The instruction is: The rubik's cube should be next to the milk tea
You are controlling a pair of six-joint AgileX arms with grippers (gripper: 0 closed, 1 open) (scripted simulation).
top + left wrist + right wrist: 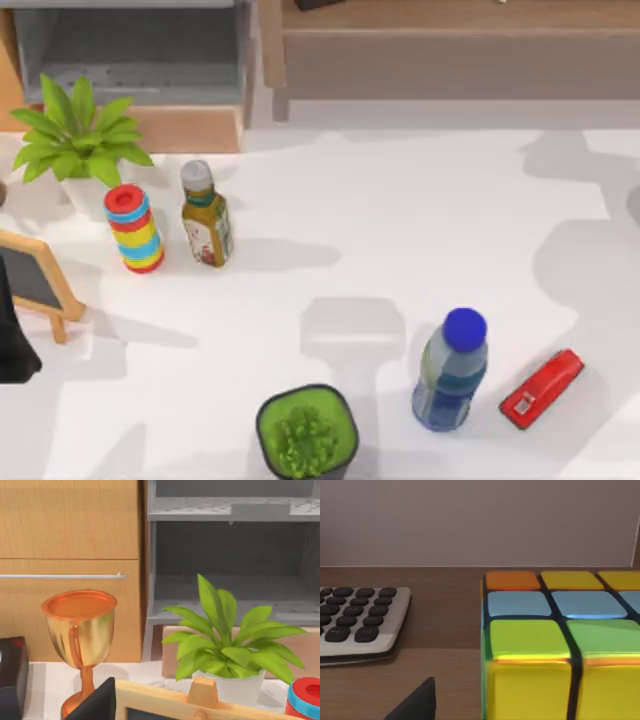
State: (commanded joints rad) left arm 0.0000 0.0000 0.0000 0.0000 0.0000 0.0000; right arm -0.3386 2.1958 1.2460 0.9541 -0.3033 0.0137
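The cube (555, 645) sits on a brown wooden surface, close in front of the right wrist camera, with a grey keypad (355, 620) lying well to one side of it on the same surface. That wood looks like the brown shelf (450, 15) seen along the far edge of the top view, beyond the white desk (400, 230); I judge the cube is up there, off the desk, which is why the right arm has its camera so near it. A dark wedge at the lower edge of the right wrist view may be part of the right tool, but I cannot tell whether its fingers are spread or pressed together, nor whether they touch the cube.

The milk tea (450, 372) stands upright on the desk toward the near right, its blue cap on. A red stapler (541, 388) lies just beside it on its right, and a potted plant in a dark pot (306, 432) stands near its left. The bare patch in front of and behind the bottle seems the likeliest room for the cube, since both flanks are partly taken.

The left arm is parked at the desk's left edge, beside a small chalkboard (35, 280); its camera looks across a gold trophy (80, 635) and a leafy plant (225, 640). I cannot tell how its tool stands.

The olive bottle (206, 215) and striped can (133, 228) stand well apart from the milk tea.
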